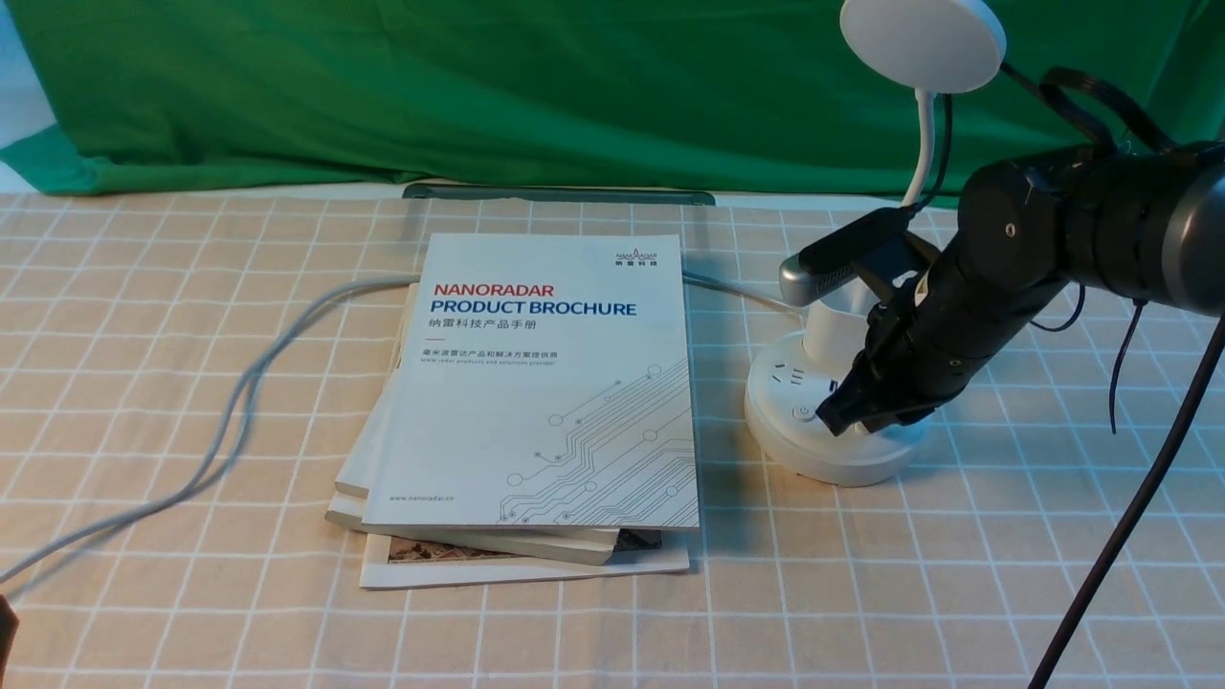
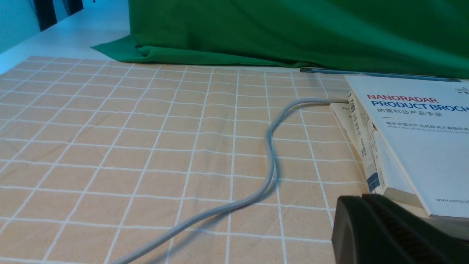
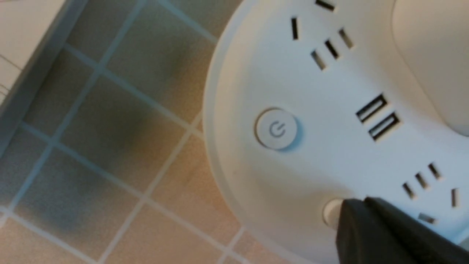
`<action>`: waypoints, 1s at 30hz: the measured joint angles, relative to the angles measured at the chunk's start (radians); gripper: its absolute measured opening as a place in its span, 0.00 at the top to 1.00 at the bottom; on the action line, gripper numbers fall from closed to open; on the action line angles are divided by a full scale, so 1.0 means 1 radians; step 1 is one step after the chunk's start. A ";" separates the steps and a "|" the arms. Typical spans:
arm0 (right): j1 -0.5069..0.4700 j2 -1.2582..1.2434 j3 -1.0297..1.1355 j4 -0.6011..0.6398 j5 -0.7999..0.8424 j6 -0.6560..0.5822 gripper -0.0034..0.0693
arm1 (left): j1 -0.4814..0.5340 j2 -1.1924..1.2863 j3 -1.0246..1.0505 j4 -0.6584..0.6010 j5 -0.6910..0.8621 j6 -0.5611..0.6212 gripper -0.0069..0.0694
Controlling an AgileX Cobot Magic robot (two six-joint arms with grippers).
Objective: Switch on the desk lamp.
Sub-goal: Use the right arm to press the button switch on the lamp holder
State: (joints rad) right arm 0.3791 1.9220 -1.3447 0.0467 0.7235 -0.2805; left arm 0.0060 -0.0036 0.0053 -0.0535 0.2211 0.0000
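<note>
The white desk lamp stands at the right of the table: round disc head (image 1: 923,43), thin neck, cup holder and round puck base (image 1: 813,455). My right gripper (image 1: 835,418) is shut, and its black tip rests on the top of the base. In the right wrist view the fingertips (image 3: 353,212) cover most of a small round button (image 3: 331,212); a second button with a power sign (image 3: 276,128) lies uncovered, beside sockets. The lamp head is not lit. My left gripper (image 2: 361,200) is shut and empty, well above the cloth by the books.
A stack of books topped by a white brochure (image 1: 541,383) lies at the table's middle. A grey cable (image 1: 234,407) runs from under it to the front left. A green cloth (image 1: 478,86) hangs at the back. A black cable (image 1: 1129,517) crosses the front right.
</note>
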 joint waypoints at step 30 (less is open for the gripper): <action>-0.001 -0.003 -0.008 -0.001 0.025 0.015 0.91 | 0.000 0.000 0.000 0.000 0.000 0.000 0.88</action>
State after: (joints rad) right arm 0.3785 1.9189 -1.3531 0.0456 0.7489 -0.2657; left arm 0.0060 -0.0036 0.0053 -0.0535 0.2211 0.0000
